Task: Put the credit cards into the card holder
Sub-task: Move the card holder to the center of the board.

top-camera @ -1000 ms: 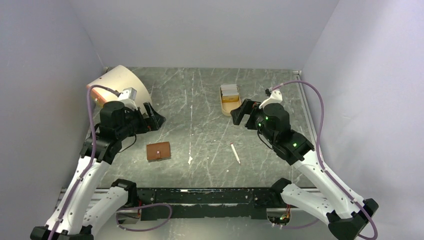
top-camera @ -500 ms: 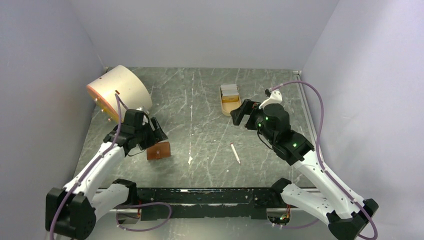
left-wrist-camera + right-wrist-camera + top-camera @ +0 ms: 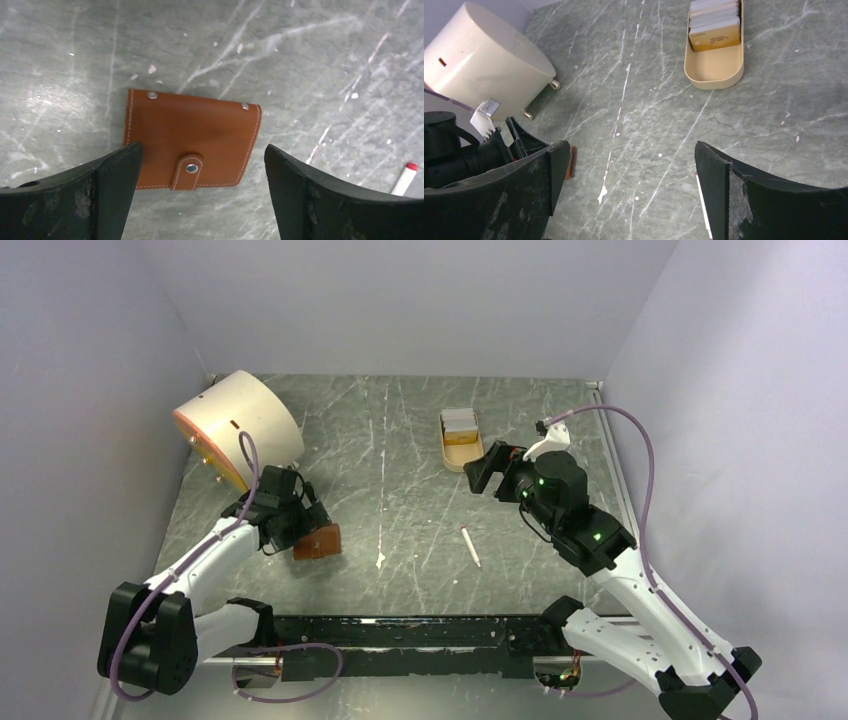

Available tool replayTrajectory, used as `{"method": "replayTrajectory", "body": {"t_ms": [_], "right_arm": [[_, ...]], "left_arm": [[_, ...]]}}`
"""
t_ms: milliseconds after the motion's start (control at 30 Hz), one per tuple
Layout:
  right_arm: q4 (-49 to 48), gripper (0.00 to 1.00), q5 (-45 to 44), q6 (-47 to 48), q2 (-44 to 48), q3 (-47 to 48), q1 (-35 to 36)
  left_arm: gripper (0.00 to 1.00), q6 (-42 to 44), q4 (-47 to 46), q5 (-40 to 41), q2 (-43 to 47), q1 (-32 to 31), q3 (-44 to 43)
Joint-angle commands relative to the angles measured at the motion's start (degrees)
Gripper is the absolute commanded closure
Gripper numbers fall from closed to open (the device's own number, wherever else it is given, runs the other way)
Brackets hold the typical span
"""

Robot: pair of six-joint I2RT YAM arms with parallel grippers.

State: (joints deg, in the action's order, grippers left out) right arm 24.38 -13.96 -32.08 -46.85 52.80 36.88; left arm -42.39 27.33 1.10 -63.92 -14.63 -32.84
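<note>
The left claw (image 3: 303,523), jaws apart, hovers over the closed brown card holder (image 3: 192,137) lying near-left on the table (image 3: 400,440), seemingly lined up to grip it. The right claw (image 3: 631,150), also apart, hangs near the credit cards (image 3: 715,20) stacked in a far tan tray (image 3: 714,75).

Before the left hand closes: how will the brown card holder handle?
Card holder lies flat on the table, snapped shut: probably hard to get under, may slide. Stitched leather looks thin, likely flexes. Won't roll.

Plain pale lilac walls (image 3: 400,300), scratched grey marbled tabletop (image 3: 400,435), soft even light
</note>
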Motion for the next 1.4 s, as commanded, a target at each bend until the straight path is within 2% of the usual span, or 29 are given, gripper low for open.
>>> {"method": "replayTrajectory", "body": {"t_ms": [0, 200, 400, 533, 767, 867, 1033, 1133, 1367], "right_arm": [[1.03, 0.0, -1.2, 1.5, 1.94, 0.68, 0.27], [2.16, 0.0, -2.13, 2.87, 3.15, 0.8, 0.29], [2.63, 0.01, -1.21, 3.73, 3.52, 1.25, 0.29], [2.68, 0.0, -1.26, 3.73, 3.55, 1.42, 0.3], [2.75, 0.0, -0.94, 3.15, 2.97, 1.33, 0.34], [3.47, 0.0, -0.71, 2.02, 2.09, 1.44, 0.29], [4.66, 0.0, 0.88, 0.41, 1.17, 1.73, 0.32], [4.93, 0.0, 1.28, 0.02, 1.43, 1.48, 0.29], [2.64, 0.0, 3.4, 0.99, 2.99, 0.29, 0.29]], "left_arm": [[0.04, -1.02, -0.51, 4.84, -2.06, -0.2, -1.06], [0.02, -1.09, -3.27, 0.98, -4.54, -0.42, 0.78], [0.11, -5.31, -9.1, -8.19, -3.31, -3.81, 2.97], [0.17, -12.3, -15.52, -14.73, -2.27, -8.79, 5.37], [0.18, -19.18, -19.9, -16.7, -4.05, -20.22, 2.49], [0.18, -18.72, -18.89, -15.1, -4.92, -23.9, -0.19], [0.2, -12.07, -7.53, -6.31, -4.84, -23.42, -6.23], [0.2, -7.96, -2.48, -2.48, -5.53, -20.49, -8.26], [0.07, 1.18, -2.54, -3.0, -9.68, -11.8, -8.37]]}}
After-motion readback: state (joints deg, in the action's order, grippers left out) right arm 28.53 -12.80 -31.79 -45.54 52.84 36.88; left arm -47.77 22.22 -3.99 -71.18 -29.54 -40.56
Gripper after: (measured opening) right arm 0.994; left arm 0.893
